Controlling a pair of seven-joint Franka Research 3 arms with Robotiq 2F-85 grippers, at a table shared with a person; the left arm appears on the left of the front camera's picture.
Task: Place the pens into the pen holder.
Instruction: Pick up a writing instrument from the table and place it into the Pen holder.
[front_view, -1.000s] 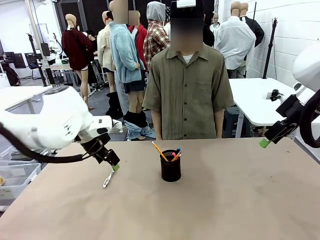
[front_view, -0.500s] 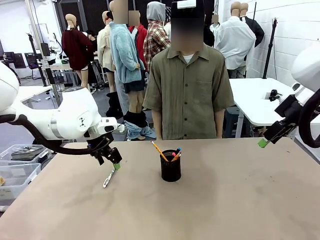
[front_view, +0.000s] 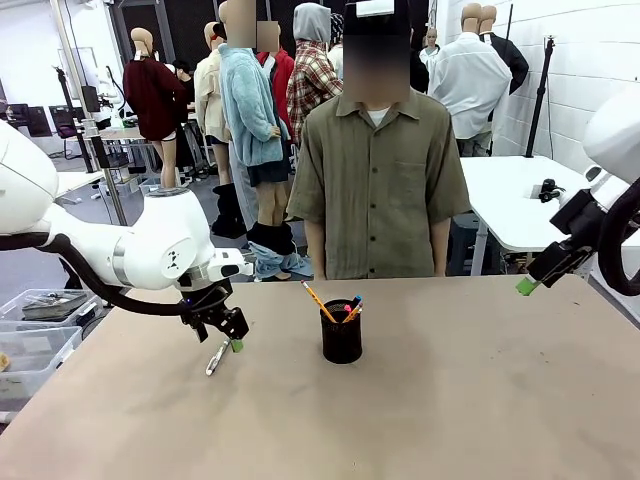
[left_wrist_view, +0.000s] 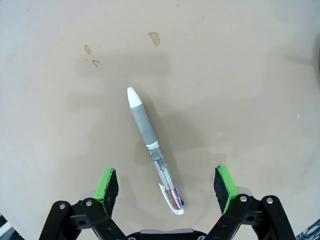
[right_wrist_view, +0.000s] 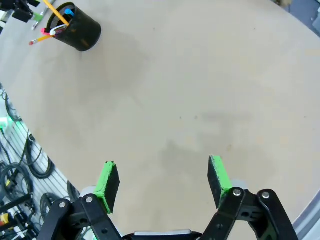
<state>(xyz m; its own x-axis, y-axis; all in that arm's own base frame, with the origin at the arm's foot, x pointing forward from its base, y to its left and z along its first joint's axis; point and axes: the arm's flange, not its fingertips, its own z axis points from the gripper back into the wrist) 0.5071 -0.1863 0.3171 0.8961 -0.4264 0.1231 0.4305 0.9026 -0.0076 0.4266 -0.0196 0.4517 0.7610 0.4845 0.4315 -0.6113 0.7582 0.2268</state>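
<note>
A white-grey pen (left_wrist_view: 152, 152) (front_view: 216, 358) lies flat on the table, left of the pen holder. My left gripper (left_wrist_view: 166, 186) (front_view: 232, 338) hangs open just above it, with the pen's clear end between the green pads (left_wrist_view: 107, 185). The pen holder (front_view: 341, 332) (right_wrist_view: 77, 27), a black mesh cup, stands at mid-table with several pens (front_view: 320, 302) sticking out, among them orange ones and a blue-ended one. My right gripper (right_wrist_view: 162, 181) (front_view: 530, 284) is open, high at the table's right edge, with nothing in it.
A person in an olive shirt (front_view: 377, 180) stands at the far edge, behind the pen holder. The tan tabletop (front_view: 470, 400) is bare on the right and at the front. Plastic bins (front_view: 35, 340) sit off the left edge.
My left arm has swung and lowered, bringing the gripper down over the white-grey pen. The right arm has stayed still.
</note>
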